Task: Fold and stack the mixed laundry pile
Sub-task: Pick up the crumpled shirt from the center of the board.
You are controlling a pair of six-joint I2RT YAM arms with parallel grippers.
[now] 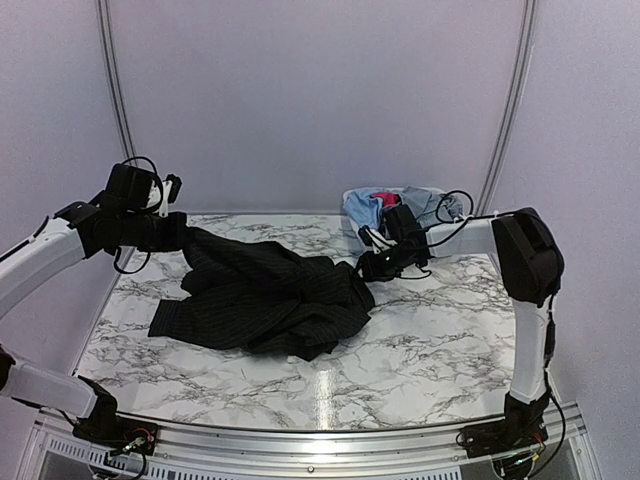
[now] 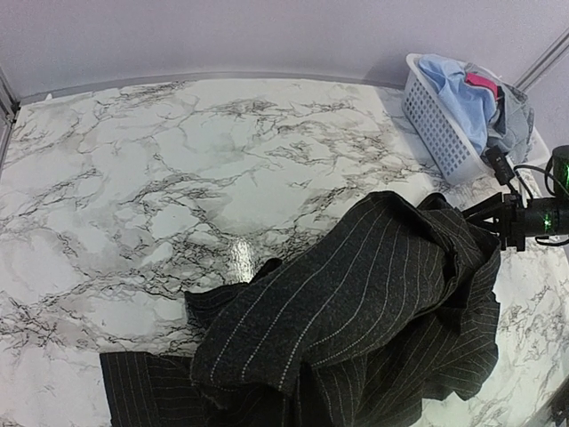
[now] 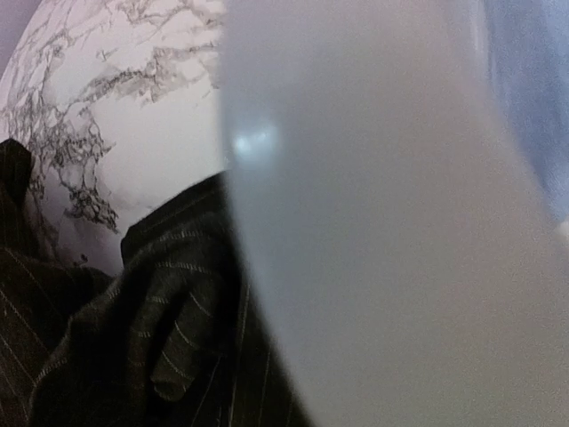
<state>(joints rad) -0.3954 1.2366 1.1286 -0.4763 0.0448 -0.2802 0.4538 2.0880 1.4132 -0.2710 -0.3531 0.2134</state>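
Shirt (image 1: 265,295) left-centre on table (image 1: 430,350); basket (image 2: 436,133) at far-right edge.

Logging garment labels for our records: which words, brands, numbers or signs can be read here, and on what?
None can be read. The black pinstriped shirt shows no tag or print; the white basket and the marble table bear no lettering. The right wrist view is mostly blurred.
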